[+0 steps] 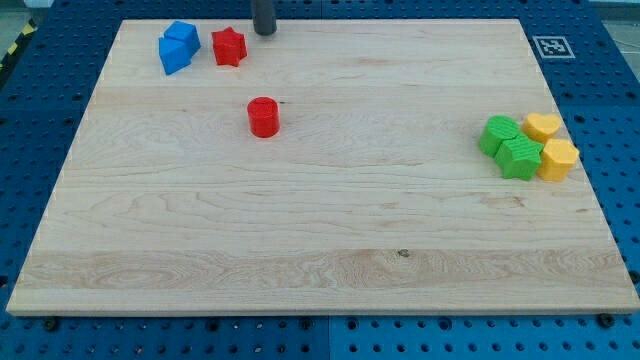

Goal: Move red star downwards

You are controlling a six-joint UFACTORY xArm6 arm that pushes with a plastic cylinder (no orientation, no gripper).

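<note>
The red star (229, 46) lies near the top left of the wooden board (330, 250). My tip (264, 32) stands just to the star's upper right, a small gap away and not touching it. Two blue blocks (178, 47) sit close to the star's left. A red cylinder (263, 117) lies below and slightly right of the star.
At the view's right, two green blocks (510, 146) and two yellow blocks (550, 145) are bunched together near the board's right edge. A black-and-white marker tag (551, 46) sits beyond the board's top right corner. Blue pegboard surrounds the board.
</note>
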